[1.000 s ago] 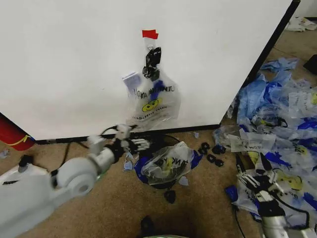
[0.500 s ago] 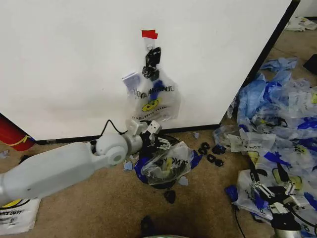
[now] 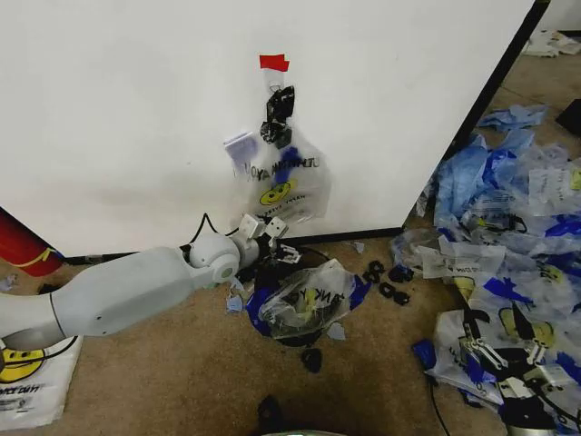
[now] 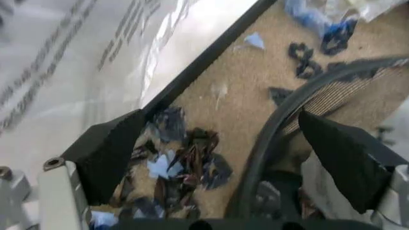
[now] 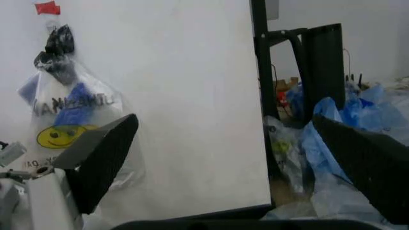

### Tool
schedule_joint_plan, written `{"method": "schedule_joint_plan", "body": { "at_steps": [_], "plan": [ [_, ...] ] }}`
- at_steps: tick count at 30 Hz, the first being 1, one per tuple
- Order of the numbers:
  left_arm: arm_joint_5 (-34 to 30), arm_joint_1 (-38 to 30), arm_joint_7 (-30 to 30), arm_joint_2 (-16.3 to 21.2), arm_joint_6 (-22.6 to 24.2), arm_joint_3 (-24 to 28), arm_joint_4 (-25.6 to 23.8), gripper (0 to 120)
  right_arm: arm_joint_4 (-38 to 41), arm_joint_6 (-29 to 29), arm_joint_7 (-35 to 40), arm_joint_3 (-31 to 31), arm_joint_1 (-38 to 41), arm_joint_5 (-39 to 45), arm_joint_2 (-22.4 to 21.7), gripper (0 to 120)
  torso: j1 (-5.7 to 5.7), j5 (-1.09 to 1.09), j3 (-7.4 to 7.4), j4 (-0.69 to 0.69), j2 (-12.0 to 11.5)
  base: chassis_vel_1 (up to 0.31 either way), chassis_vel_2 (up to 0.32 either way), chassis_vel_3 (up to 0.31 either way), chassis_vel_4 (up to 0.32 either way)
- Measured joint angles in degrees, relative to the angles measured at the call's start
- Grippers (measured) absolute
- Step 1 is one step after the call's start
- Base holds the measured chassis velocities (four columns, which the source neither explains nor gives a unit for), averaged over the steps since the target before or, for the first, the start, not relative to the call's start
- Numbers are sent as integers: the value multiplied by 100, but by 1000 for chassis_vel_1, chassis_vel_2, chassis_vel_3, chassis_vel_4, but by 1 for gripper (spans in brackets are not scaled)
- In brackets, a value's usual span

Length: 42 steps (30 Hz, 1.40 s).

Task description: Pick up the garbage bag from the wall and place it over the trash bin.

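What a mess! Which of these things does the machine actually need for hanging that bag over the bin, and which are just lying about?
Needed:
garbage bag, hanging on the wall
trash bin
left pincer, open, below the bag
right pincer, open, low at the right

Lying about:
heap of blue and clear bags
red cylinder
black clips

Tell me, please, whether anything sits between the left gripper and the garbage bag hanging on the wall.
Nothing visible does. The left gripper, jaws open, is just below the garbage bag on the wall, above the trash bin's rim. The bin, though, already holds another crumpled bag, right where this one must go.
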Motion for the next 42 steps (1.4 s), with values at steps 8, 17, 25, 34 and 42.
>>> {"method": "schedule_joint_plan", "body": {
  "at_steps": [8,17,25,34,42],
  "plan": [
    [146,-35,172,35,194,117,50,70,-99,62,13,-194,52,-90,28,100,0,0,0,0,0,0,0,0,0],
    [139,-161,220,48,262,261,-16,42,-176,127,55,-362,80,-181,26,100,0,0,0,-1,0,0,0,0,0],
    [73,-247,218,168,369,362,-180,12,-177,135,106,-429,97,-213,-35,100,0,2,0,-1,0,0,0,0,0],
    [-860,76,-614,526,700,62,-910,3,-203,135,123,-559,133,-233,-80,100,0,1,0,0,0,0,0,0,0],
    [-1851,1586,-1969,835,853,-1769,-2162,3,-355,179,101,-699,220,-234,-88,100,-1,0,-1,0,0,0,0,0,0]
  ]
}}
